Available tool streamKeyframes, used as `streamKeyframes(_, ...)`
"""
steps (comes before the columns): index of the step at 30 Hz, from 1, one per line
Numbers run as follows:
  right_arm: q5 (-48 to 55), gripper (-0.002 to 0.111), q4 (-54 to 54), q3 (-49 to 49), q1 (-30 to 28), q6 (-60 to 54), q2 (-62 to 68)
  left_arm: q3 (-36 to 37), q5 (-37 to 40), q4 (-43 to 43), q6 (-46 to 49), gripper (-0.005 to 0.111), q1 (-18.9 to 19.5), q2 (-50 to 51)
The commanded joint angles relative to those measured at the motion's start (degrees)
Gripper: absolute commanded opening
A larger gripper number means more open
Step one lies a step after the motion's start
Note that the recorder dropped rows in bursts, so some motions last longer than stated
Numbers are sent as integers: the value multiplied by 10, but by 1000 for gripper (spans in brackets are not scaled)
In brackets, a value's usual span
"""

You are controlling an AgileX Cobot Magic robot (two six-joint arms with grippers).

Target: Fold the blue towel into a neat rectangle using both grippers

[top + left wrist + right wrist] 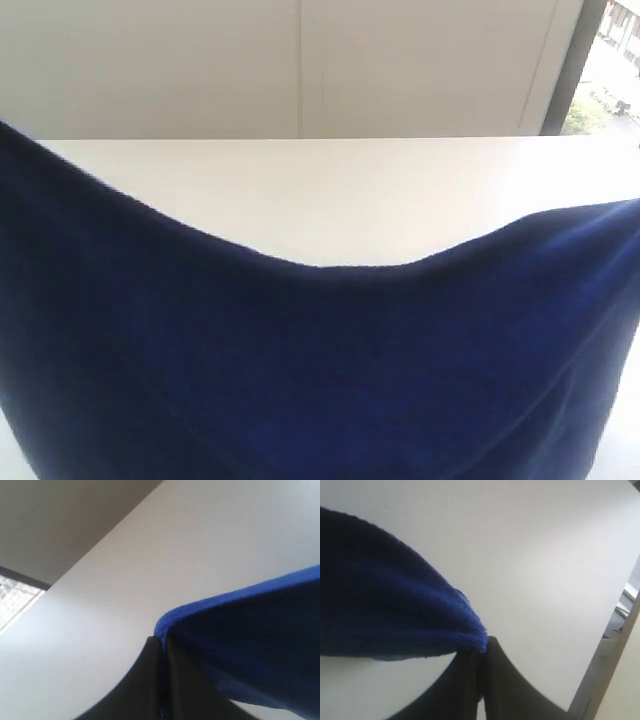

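The blue towel point(300, 380) hung before the white table point(340, 190), filling the exterior view from 9 o'clock through 6 to 3, its upper edge sagging mid-span. The left gripper point(162, 649) pinched one corner between closed fingers; the right gripper point(481, 652) pinched another likewise.
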Motion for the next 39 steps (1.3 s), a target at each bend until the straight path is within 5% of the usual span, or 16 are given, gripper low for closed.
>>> streamKeyframes(1,-56,0,-1,-2,-1,12,63,77,51,64,-54,0,2,36)
streamKeyframes(14,-202,0,-28,-2,-1,17,254,250,-70,344,-349,0,11,191)
streamKeyframes(24,-372,0,-68,-2,-1,56,363,283,-255,432,-455,0,166,317)
streamKeyframes(28,-437,14,-90,-2,-1,61,404,283,-338,504,-490,1,235,372)
streamKeyframes(30,-465,27,-114,-2,-1,81,422,282,-349,550,-502,8,261,396)
streamKeyframes(35,-496,58,-241,-2,-1,228,462,254,-323,597,-600,45,316,432)
streamKeyframes(39,-496,63,-328,-2,-1,294,468,241,-292,600,-616,70,322,432)
